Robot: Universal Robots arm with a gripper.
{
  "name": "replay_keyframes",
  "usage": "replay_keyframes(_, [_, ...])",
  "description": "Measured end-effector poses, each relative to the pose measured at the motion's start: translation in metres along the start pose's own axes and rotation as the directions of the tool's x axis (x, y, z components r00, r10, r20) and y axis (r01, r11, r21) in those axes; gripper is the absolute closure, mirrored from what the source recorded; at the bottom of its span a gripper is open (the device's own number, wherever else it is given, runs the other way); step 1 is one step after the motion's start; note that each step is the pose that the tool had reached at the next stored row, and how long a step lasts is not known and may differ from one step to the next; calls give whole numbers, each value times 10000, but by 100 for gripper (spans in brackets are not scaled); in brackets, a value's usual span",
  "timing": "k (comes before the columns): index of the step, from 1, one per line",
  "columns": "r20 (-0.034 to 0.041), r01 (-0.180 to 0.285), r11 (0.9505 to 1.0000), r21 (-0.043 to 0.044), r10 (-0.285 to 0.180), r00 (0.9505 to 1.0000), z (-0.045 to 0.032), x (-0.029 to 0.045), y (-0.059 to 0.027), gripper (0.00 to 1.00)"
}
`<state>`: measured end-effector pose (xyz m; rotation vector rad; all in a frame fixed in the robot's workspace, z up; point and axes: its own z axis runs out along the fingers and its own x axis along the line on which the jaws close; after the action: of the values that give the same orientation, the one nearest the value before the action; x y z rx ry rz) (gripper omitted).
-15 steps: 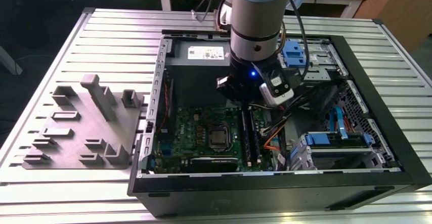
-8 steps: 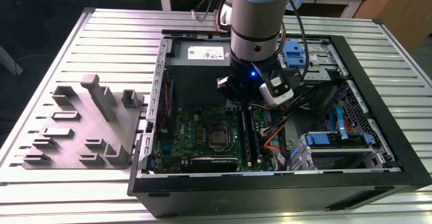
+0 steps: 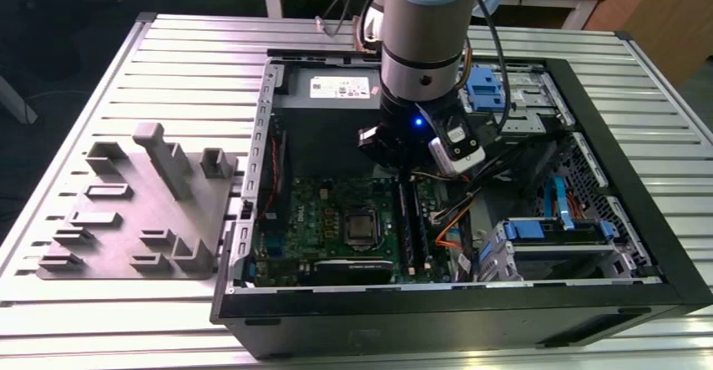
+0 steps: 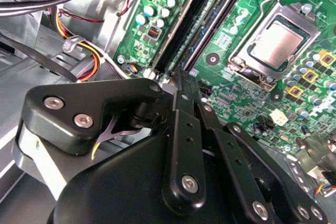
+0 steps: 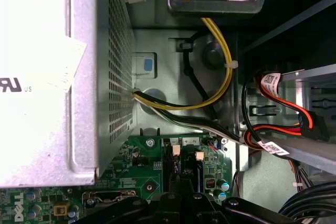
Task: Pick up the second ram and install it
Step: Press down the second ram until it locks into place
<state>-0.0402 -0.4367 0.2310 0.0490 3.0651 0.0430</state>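
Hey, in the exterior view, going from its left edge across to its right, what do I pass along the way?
Grey plastic fixture → computer case's metal side wall → processor socket → memory slots → drive cage with blue tabs.

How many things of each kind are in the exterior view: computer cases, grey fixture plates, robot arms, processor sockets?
Computer case: 1
Grey fixture plate: 1
Robot arm: 1
Processor socket: 1
Total: 4
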Motion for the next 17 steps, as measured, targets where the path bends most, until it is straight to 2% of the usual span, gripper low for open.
replay_keyframes(17, [-1, 0, 10000, 2, 0, 10000, 49, 4, -2, 93])
